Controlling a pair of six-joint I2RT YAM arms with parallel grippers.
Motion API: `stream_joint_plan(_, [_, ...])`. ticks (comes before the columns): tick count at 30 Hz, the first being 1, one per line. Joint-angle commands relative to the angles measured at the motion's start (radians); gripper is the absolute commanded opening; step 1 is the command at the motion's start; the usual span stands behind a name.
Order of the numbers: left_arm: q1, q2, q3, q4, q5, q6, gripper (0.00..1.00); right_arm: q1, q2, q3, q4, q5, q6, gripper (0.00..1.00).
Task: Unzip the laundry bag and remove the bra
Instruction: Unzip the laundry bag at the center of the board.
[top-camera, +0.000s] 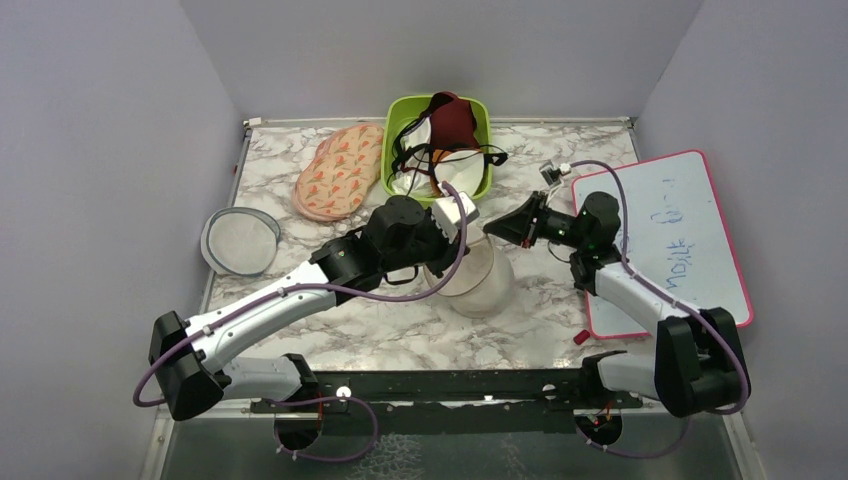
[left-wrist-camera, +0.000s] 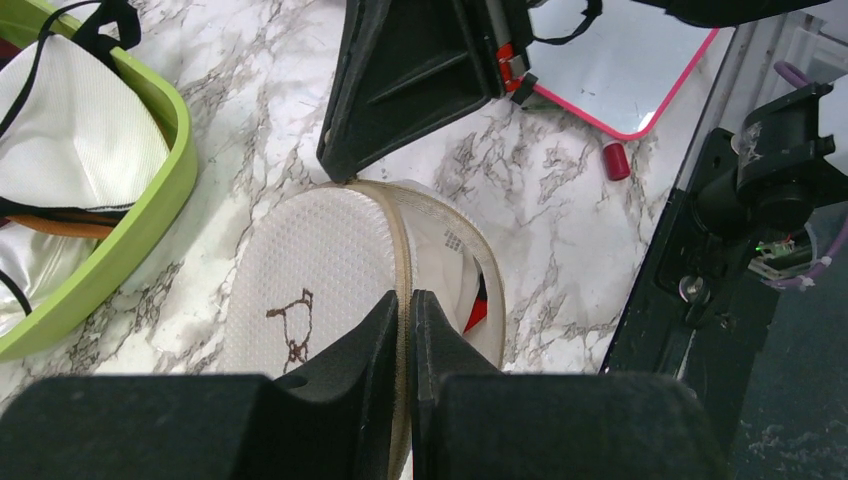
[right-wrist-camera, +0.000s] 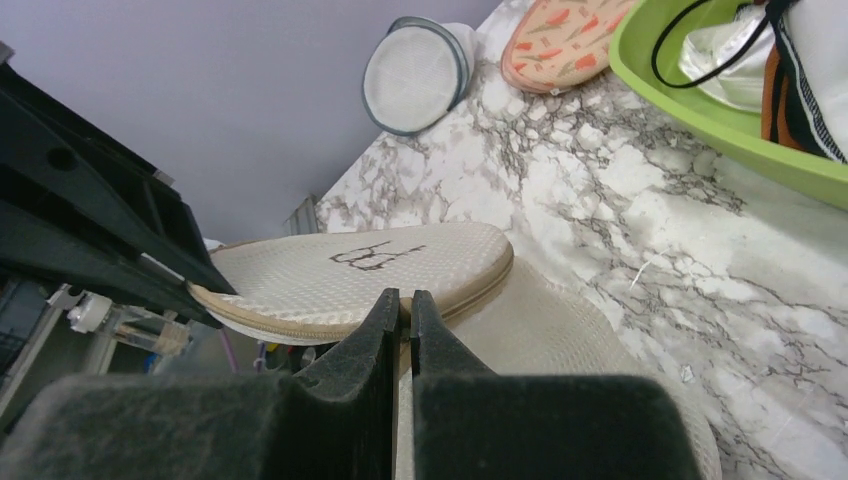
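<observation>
Marble-patterned table, walled in pale lilac, is where we find both arms meeting over the laundry bag, which sits near the middle of the surface, just in front of a lime-green bin. We see the left gripper with its fingers pressed together on the bag's zip band, the cream tape running straight into the seam between them. Opposite it, the right gripper is likewise closed, its tips pinching the same zipped rim on the far side; from the left wrist view its black fingertip touches the rim's edge. We cannot tell whether either one has the zip pull itself. The bag's white mesh face, marked with a black squiggle, tilts upward, and beside the zip band a gap has parted, where a sliver of the red bra shows inside the pod. Behind, the bin holds a dark maroon garment with black straps and white cloths. Two pink floral pads lie just left of the bin, and a grey-rimmed mesh disc rests near the left wall. A pink-framed whiteboard lies to the right, with a small red cap by its near corner.
</observation>
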Motion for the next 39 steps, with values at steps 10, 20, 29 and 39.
stream_joint_plan(10, [-0.012,0.114,0.028,-0.064,-0.213,-0.014,0.17,-0.008,-0.146,0.066,-0.208,-0.105,-0.148,0.01])
stream_joint_plan(20, [-0.061,0.198,0.107,-0.073,-0.315,0.012,0.28,-0.001,-0.135,0.034,-0.119,-0.140,-0.081,0.01])
stream_joint_plan(29, [-0.119,0.262,0.181,-0.074,-0.364,0.073,0.19,0.006,-0.148,0.018,-0.130,-0.127,-0.072,0.01])
stream_joint_plan(39, [-0.214,0.176,0.129,-0.065,-0.446,0.214,0.00,-0.014,-0.165,-0.014,-0.050,-0.019,0.053,0.01])
